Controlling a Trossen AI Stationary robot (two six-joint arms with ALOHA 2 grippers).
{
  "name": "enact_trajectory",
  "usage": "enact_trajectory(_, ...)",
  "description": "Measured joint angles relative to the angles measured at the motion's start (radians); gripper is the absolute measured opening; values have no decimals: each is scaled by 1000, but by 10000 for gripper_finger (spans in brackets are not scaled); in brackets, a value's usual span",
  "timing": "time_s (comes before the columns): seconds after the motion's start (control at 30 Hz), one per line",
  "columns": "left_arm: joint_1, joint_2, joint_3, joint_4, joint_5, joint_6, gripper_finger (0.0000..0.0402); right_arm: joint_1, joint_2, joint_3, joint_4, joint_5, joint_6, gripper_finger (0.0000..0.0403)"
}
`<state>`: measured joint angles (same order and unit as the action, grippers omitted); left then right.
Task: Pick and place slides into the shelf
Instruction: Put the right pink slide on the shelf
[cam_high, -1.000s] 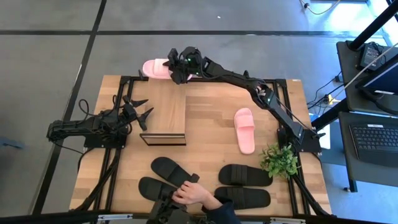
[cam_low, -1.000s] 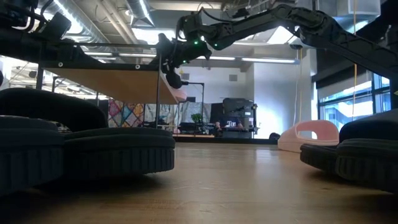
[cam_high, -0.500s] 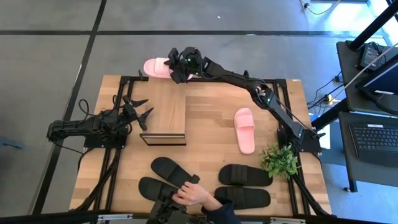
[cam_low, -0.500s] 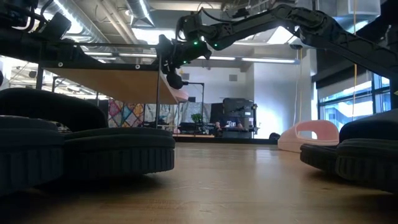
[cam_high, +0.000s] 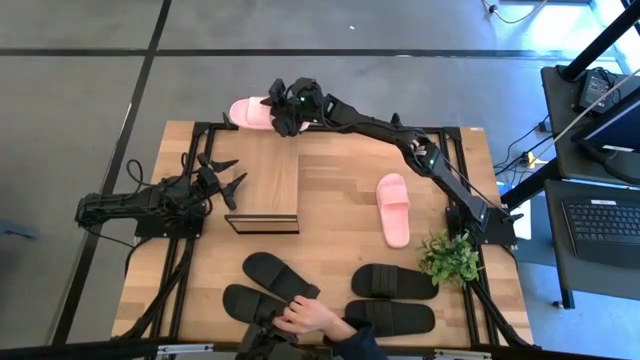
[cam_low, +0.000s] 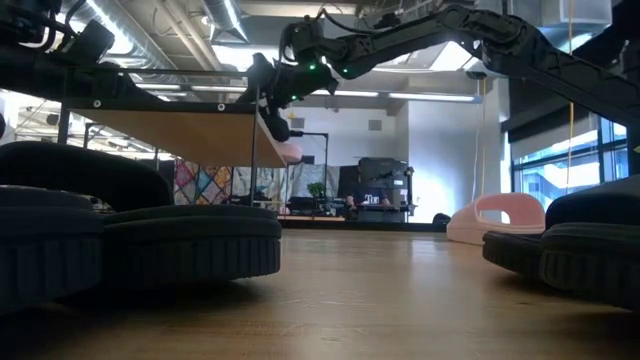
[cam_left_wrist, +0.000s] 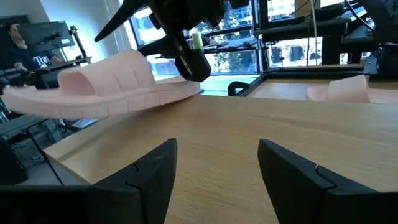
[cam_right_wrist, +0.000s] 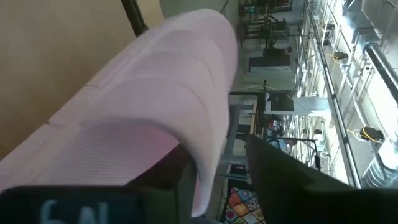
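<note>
The right claw (cam_high: 284, 112) covers one end of the pink slide (cam_high: 250, 110) at the shelf's (cam_high: 268, 170) far edge, so I cannot tell whether its fingers touch the sole. A person's hand (cam_high: 308, 316) hides part of a black slide (cam_high: 268, 304) near the counter's (cam_high: 340, 190) front edge, and the arm is cut off by the frame.

A light-wood desk (cam_high: 330, 185) on a black frame stands on a grey floor (cam_high: 90, 90) crossed by dark lines. A small green potted plant (cam_high: 449, 257) sits near the desk's right edge. A second workstation at far right carries a laptop (cam_high: 603, 226) and cables. Beyond the desk, the level view takes in ceiling strip lights (cam_low: 225, 20), large windows (cam_low: 560, 165) and a distant cluster of equipment (cam_low: 375, 195).
</note>
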<state>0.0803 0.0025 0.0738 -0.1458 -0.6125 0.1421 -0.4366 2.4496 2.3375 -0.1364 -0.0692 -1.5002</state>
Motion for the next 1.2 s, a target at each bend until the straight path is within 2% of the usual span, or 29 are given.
enact_trajectory(0.2, 0, 0, 0, 0, 0, 0, 217, -1, 0, 0, 17, 5, -5, 213)
enact_trajectory(0.33, 0, 0, 0, 0, -1, 0, 217, 1, 0, 0, 14, 95, -21, 228)
enact_trajectory(0.43, 0, 0, 0, 0, -1, 0, 217, -1, 0, 0, -13, 135, -19, 229)
enact_trajectory(1.2, 0, 0, 0, 0, 0, -1, 217, 2, -3, 2, -83, 196, 92, 226)
